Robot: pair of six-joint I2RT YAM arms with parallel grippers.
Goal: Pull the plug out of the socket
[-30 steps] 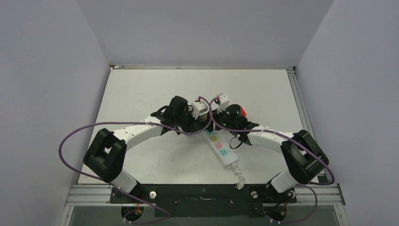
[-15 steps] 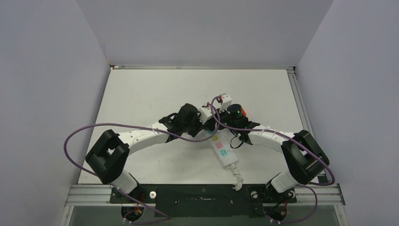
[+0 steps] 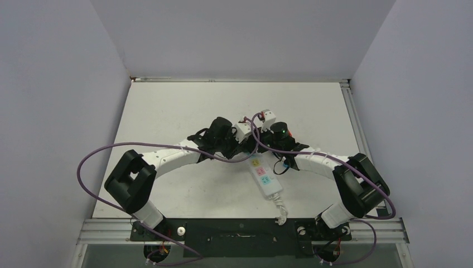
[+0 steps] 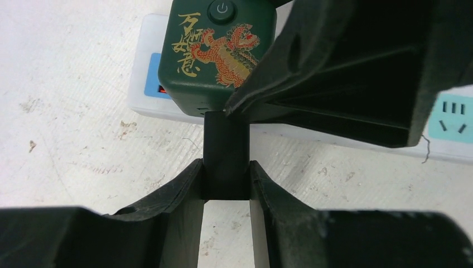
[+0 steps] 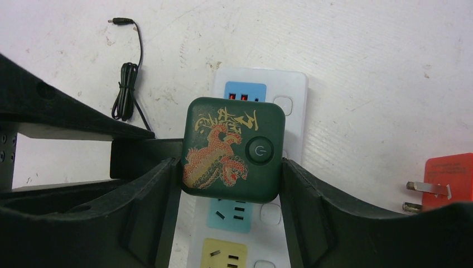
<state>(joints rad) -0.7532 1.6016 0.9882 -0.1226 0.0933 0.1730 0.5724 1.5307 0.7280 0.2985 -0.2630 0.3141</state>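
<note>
The plug [image 5: 231,151] is a dark green square block with a gold and red dragon and a round power button. It is held above the white power strip [image 5: 290,89] near its far end, and also shows in the left wrist view [image 4: 217,50]. My right gripper [image 5: 231,167] is shut on the plug, one finger on each side. My left gripper [image 4: 226,173] is shut on a black bar [image 4: 226,145] right beside the plug; it is a part sticking out from the green block. In the top view both grippers [image 3: 250,148] meet over the strip [image 3: 262,176] and hide the plug.
A red plug [image 5: 446,176] with metal pins lies right of the strip, also in the top view [image 3: 288,132]. A thin black cable [image 5: 128,84] with a jack lies left of the strip's end. The strip's short white cord [image 3: 283,211] runs toward the near edge.
My left arm has moved slightly right, its gripper still beside the plug and the right gripper. The right gripper has stayed on the plug. The strip has barely moved.
</note>
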